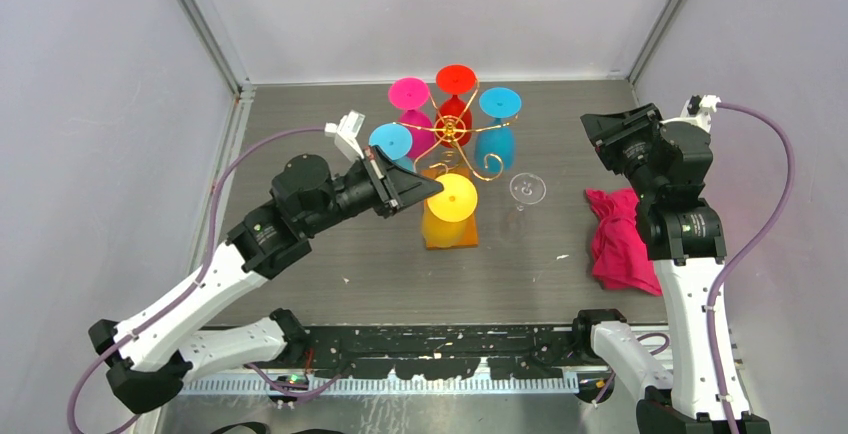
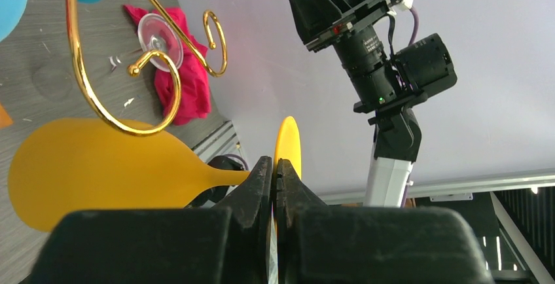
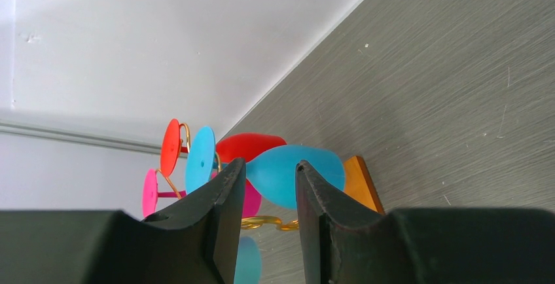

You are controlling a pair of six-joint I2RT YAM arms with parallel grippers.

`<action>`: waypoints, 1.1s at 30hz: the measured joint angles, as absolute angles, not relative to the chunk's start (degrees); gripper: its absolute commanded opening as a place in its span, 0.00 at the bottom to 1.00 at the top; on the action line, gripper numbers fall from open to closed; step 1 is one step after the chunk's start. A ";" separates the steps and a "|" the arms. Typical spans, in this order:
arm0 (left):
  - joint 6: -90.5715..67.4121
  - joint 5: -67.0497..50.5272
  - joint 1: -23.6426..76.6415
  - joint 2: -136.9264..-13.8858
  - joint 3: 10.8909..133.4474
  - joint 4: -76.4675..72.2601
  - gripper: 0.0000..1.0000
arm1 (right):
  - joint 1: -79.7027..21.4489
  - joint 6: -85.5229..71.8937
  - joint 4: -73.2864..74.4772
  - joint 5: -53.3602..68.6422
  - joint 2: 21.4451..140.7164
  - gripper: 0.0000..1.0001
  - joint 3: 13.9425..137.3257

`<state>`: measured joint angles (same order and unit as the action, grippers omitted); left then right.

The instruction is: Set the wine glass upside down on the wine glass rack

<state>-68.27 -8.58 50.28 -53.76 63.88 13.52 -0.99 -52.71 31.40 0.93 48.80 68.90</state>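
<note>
Your left pincer [image 2: 273, 171] is clamped tight on the thin stem of the yellow glass [image 2: 98, 166]. The bowl lies to one side of the fingertips and the round foot [image 2: 288, 143] just past them on the other. It looks like light, stiff plastic with a smooth skin, so I judge it will swivel in a loose pinch. The stem close under the foot is the place to hold, and that is where you have it.

Just beyond the fingers curls a gold arm of the rack [image 2: 82, 74]. Whether the stem sits in it, the wrist view will not tell you. The overhead view does better: the yellow foot is just ahead of the pincer at the rack's near side, with the hung glasses [image 1: 456, 80] farther off.

Your right pincer [image 3: 268, 179] stands part-way apart, holding nothing. Only its camera shows those hung glasses side-on, well beyond its fingers.
</note>
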 measured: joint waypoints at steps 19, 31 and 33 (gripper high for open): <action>-68.34 -5.34 51.05 -60.62 65.06 8.03 0.01 | -0.99 -52.16 31.77 -0.60 48.80 0.40 69.01; -68.95 -0.58 51.11 -63.13 66.48 6.92 0.01 | -0.99 -51.53 31.77 -0.86 48.77 0.40 69.01; -68.99 0.58 51.22 -63.26 66.48 7.11 0.01 | -0.99 -51.31 31.77 -0.91 48.77 0.40 69.01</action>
